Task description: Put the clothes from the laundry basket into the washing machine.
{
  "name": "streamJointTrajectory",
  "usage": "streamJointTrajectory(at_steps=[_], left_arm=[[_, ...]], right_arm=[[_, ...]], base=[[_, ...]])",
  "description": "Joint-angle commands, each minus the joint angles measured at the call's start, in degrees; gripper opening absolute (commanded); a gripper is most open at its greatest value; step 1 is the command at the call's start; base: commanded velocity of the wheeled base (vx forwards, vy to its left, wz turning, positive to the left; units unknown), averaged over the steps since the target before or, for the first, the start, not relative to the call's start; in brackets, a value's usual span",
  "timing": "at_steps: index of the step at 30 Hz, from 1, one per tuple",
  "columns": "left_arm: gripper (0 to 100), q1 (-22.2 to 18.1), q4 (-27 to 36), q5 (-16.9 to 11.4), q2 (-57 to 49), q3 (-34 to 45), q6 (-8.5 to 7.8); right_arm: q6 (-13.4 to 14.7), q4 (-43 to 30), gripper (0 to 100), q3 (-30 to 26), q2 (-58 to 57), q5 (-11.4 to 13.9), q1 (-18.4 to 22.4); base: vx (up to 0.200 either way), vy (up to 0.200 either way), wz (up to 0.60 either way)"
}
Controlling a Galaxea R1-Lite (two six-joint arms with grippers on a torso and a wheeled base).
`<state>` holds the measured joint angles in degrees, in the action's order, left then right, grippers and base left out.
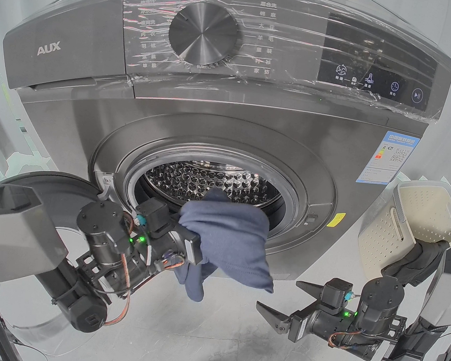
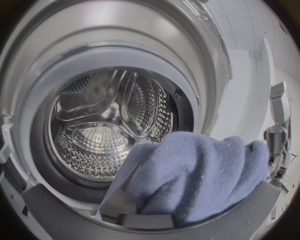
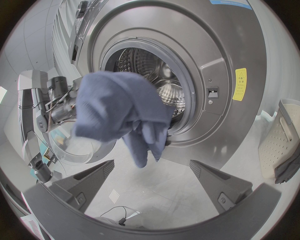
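A brushed grey metal washing machine (image 1: 223,137) stands with its round door (image 1: 56,192) swung open to the left, half hidden behind the robot's left arm. Clear plastic film wrinkles over its control panel (image 1: 276,43), and the dimpled, perforated steel drum (image 2: 103,125) gleams inside the porthole. To the right, a cream perforated plastic laundry basket (image 1: 412,222) is cut off at the frame's edge, and a dark garment (image 1: 419,261) hangs out of it. A slate-blue knitted garment (image 1: 231,240) bunches at the mouth of the drum, its loose ends dangling below the opening. The left pincer (image 1: 195,248) is pinching this garment, its tips buried in the folds. The right pincer (image 1: 278,295) hangs low in front of the machine, fingers spread wide.
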<state>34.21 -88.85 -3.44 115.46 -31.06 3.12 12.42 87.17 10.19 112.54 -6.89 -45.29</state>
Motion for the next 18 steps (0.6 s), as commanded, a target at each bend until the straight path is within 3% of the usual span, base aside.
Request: streamJointTrajectory(at_steps=[1,9,18], left_arm=[[0,-1.69,0.16,0.98,10.23,-9.98,1.71],[0,-3.53,1.57,3.97,20.95,-27.56,2.50],[0,-7.22,13.08,8.54,28.07,-47.42,2.42]], right_arm=[[0.06,0.01,100,-1.05,-0.48,-0.32,-2.26],[0.41,0.01,100,-1.05,0.04,-0.23,-2.26],[0.41,0.01,100,-0.96,0.48,-0.23,-2.44]], base=[[0.000,0.000,0.00],[0.000,0.000,0.00],[0.000,0.000,0.00]])
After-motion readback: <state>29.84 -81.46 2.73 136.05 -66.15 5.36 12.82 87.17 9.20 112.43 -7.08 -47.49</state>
